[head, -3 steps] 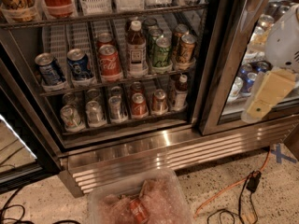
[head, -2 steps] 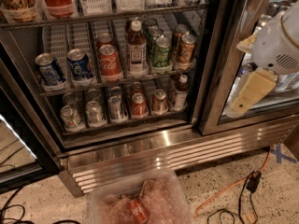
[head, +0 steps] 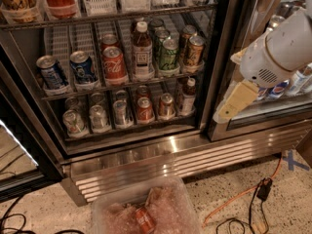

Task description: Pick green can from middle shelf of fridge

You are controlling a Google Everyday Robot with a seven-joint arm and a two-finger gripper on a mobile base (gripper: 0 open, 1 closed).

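Note:
The green can [head: 168, 55] stands upright at the front of a lane on the middle shelf [head: 87, 91] of the fridge [head: 161, 159], right of centre. More green cans stand behind it. A tea bottle [head: 142, 49] is on its left and a brown-gold can [head: 194, 50] on its right. My gripper [head: 235, 103], pale yellow under a white arm housing [head: 273, 52], hangs outside the fridge to the right. It is in front of the black door post [head: 214, 57], lower than the green can and well apart from it.
Red cola cans [head: 114, 65] and blue cans [head: 83, 67] fill the shelf's left lanes. The lower shelf holds several cans [head: 145, 109] and a bottle. A clear plastic bin [head: 146, 211] with a red can sits on the floor in front. An orange cable [head: 243, 194] lies at the right.
My arm and gripper have swung left, from in front of the right-hand glass door to the black door post, closer to the open compartment. The cans have not moved.

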